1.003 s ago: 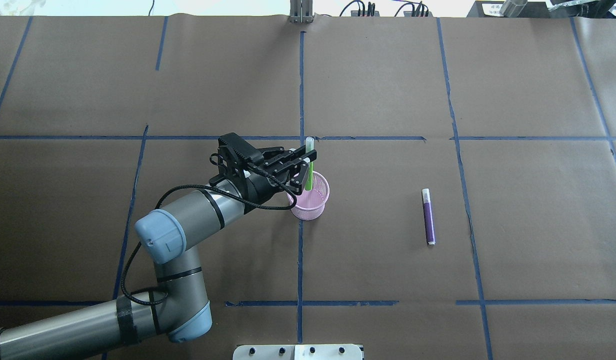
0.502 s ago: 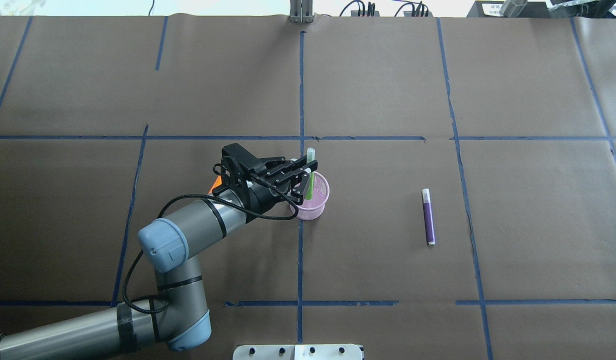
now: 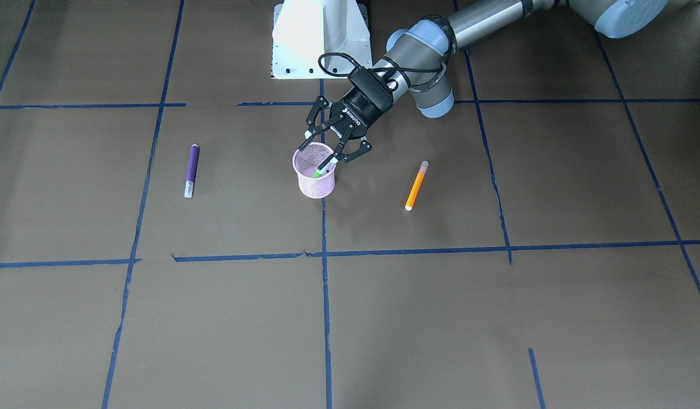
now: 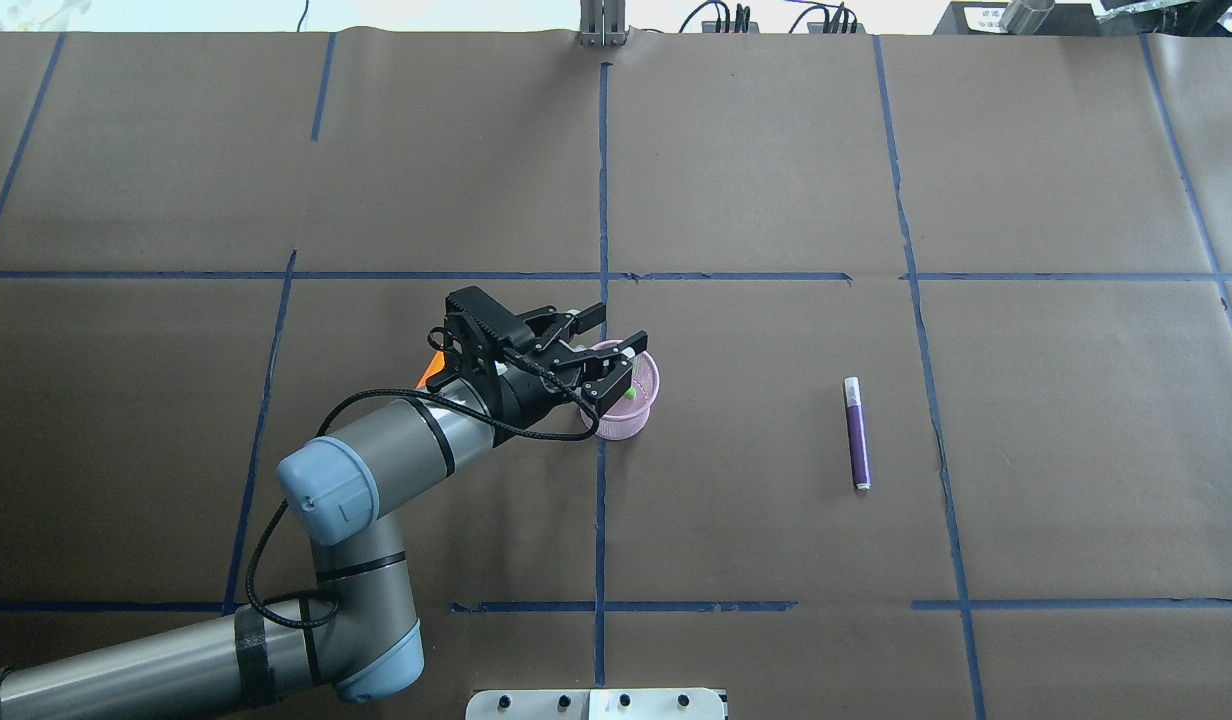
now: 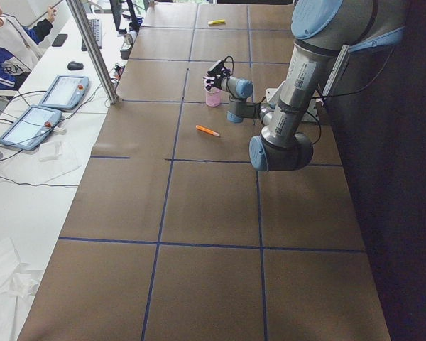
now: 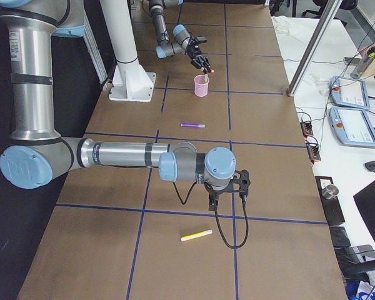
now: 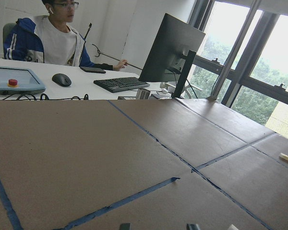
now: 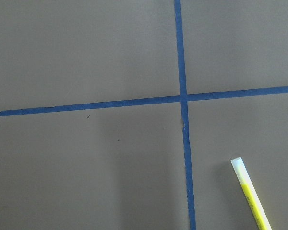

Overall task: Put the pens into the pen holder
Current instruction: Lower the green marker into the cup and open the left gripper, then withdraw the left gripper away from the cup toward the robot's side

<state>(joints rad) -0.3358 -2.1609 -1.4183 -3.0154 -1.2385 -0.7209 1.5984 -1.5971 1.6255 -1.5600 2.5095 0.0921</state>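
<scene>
Pink wire mesh marks the pen holder [image 3: 315, 182], standing upright near the middle of the brown paper-covered table [image 3: 498, 318], on a blue tape line. The green pen [image 3: 317, 172] sits inside it, its cap end sticking up past the rim. Just above the cup hangs the left gripper [image 3: 319, 148], its fingers partly open and gripping nothing. The orange pen [image 3: 416, 185] lies flat on the paper on the robot's left of the holder, apart from it. The purple pen [image 3: 191, 170] lies flat on the other side, farther off. The right gripper [image 6: 227, 201] hovers near a yellow pen [image 6: 196, 235] at the table's far end; its fingers stand wide open.
</scene>
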